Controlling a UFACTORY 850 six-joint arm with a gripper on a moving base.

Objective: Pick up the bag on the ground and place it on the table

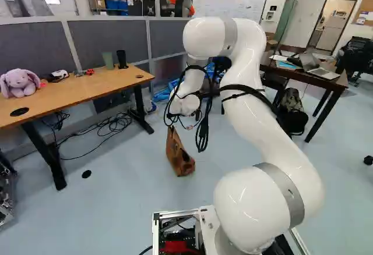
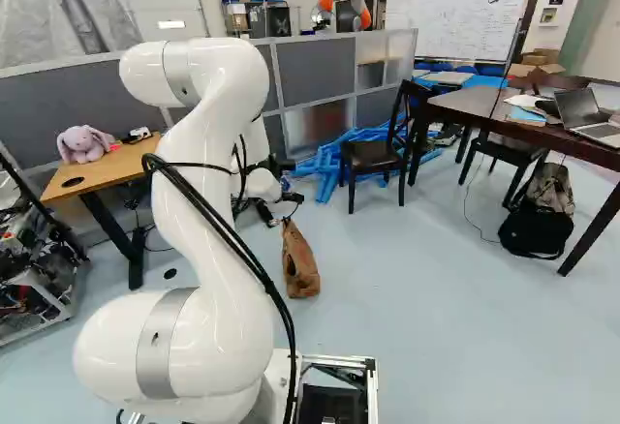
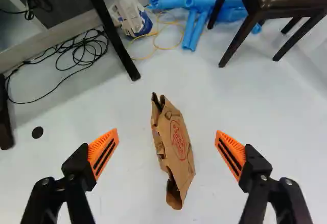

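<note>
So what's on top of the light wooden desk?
On the light wooden desk stand a floppy-eared purple plush toy, a black-and-white object, a small red object, a green tumbler and a black tumbler. Anything directly behind the plush toy is covered.

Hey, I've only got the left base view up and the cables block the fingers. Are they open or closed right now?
Observer: Open. The wrist view shows the fingers standing wide apart.
Operator: Okay, is either one touching the bag?
Observer: No, the wrist view shows bare space between each finger and the bag.
Operator: And what's the arm hiding from me, farther back past the bag?
Observer: The right base view shows a dark chair standing next to a heap of blue tubes.
</note>
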